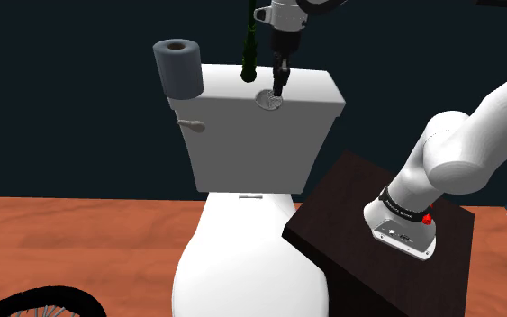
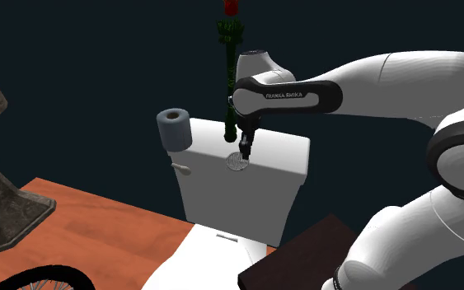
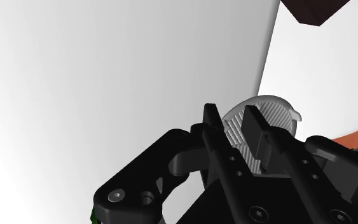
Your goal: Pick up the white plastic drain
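Note:
The drain (image 1: 268, 100) is a pale grey-white ribbed disc that rests on the white toilet tank lid (image 1: 314, 90). My black gripper (image 1: 279, 87) comes straight down onto its rim. In the second exterior view the gripper (image 2: 243, 153) touches the drain (image 2: 236, 162) at the edge nearer the arm. In the wrist view the two fingers stand close together with the ribbed drain (image 3: 269, 114) seen in the gap between them, and the gripper (image 3: 233, 124) is not yet shut on its rim. The disc still lies against the lid.
A grey toilet paper roll (image 1: 178, 67) stands on the lid's far left corner in the shoulder view. A dark green post (image 1: 250, 49) rises just behind the gripper. The flush handle (image 1: 191, 125) juts from the tank front. The toilet seat (image 1: 242, 252) and the dark stand (image 1: 377, 243) lie below.

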Available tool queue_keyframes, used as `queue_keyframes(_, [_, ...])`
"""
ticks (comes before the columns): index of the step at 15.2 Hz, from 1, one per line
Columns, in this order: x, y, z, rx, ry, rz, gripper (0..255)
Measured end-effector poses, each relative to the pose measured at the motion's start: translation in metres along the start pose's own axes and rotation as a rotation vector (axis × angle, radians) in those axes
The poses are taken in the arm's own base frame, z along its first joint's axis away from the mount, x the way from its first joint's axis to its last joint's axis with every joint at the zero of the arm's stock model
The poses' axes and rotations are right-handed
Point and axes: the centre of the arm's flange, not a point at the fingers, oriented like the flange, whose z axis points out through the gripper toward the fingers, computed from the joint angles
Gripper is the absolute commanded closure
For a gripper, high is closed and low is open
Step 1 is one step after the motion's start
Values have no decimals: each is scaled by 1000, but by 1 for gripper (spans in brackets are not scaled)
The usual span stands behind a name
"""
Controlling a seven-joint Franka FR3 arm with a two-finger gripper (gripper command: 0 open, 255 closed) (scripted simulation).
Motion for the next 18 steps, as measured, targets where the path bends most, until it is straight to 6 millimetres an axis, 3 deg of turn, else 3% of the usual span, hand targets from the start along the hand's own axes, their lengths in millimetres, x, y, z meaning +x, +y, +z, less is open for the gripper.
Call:
queue_keyframes(7, [1, -1, -8, 3, -3, -3, 255])
queue_keyframes(18, [-1, -3, -64, 5, -7, -2, 255])
